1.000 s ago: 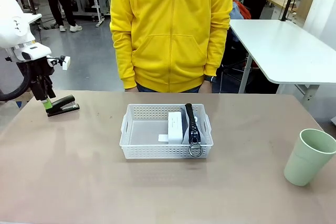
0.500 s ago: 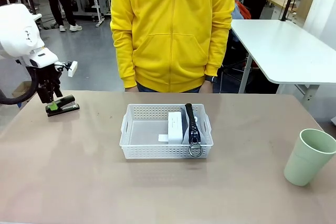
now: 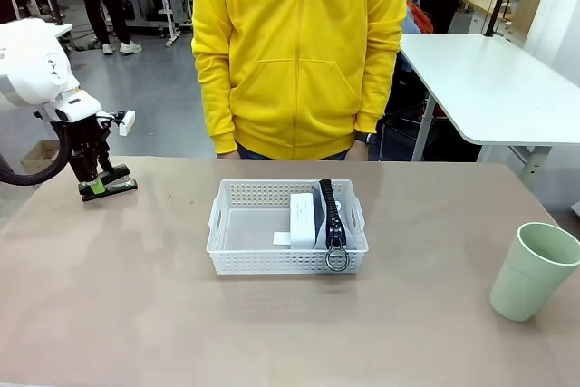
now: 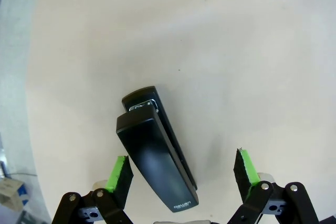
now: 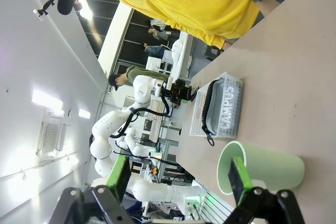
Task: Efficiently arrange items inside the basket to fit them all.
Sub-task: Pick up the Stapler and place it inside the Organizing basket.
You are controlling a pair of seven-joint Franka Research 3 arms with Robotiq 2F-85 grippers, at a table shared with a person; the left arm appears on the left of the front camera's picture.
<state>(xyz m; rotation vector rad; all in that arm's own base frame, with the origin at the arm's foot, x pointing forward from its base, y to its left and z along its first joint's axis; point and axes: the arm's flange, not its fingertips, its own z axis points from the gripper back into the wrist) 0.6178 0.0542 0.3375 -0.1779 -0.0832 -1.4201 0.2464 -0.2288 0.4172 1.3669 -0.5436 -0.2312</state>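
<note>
A slim black stapler [image 3: 111,186] lies at the table's far left, and my left gripper [image 3: 92,185] stands over its left end. In the left wrist view the stapler [image 4: 156,156] lies between the green pads [image 4: 119,173], with a gap on each side; the left gripper [image 4: 182,172] is open. The white basket [image 3: 237,224] sits mid-table. A small white box [image 3: 303,217] stands on edge in it beside the grey pouch [image 3: 320,210]. At the right stands the pale green cup [image 3: 533,271]. My right gripper [image 5: 178,178] is open, with the cup [image 5: 265,173] just ahead.
A person in a yellow hoodie [image 3: 297,52] stands at the far edge behind the basket, hands down. The brown table [image 3: 136,305] is bare between the stapler, basket and cup. Another white table [image 3: 489,79] stands back right.
My left arm's wrist has swung to the right and the gripper has come down over the stapler's left end. The stapler, basket and cup have stayed put.
</note>
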